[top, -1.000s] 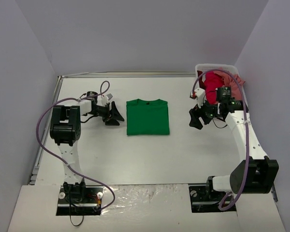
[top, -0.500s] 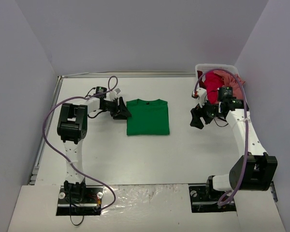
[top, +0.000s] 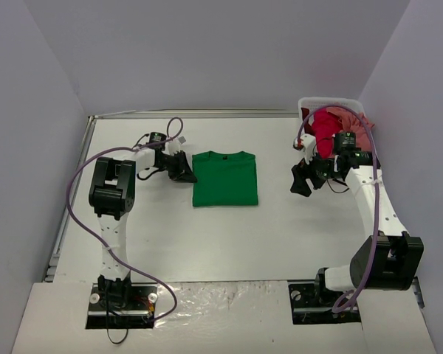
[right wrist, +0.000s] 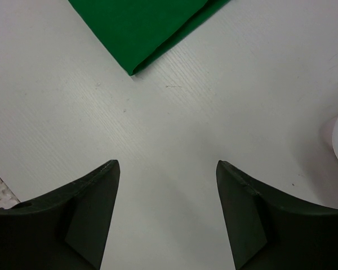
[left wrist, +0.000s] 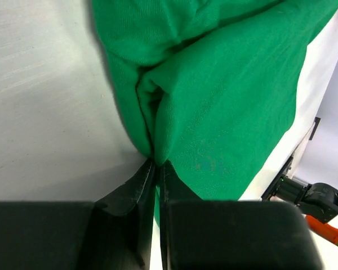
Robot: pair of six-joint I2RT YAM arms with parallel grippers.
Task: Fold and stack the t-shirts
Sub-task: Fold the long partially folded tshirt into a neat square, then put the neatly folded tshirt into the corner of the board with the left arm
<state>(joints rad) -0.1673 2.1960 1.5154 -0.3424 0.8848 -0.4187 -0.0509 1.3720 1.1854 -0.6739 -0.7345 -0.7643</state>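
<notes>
Your left gripper [left wrist: 156,163] is pinched tight on the left edge of the green t-shirt [top: 224,178], the cloth bunching up between its fingertips; that shirt lies folded mid-table [top: 207,236], nearer the far edge; your right gripper [right wrist: 166,164] hangs with its jaws apart and holding nothing, well to the shirt's right, by the basket [top: 332,101] in the far right corner. You have three shirts: one green, plus one red t-shirt [top: 323,131] and one pink t-shirt [top: 358,118] heaped in the basket. The green one's collar points to the far edge; folded nearly square, it shows no clear long axis.
</notes>
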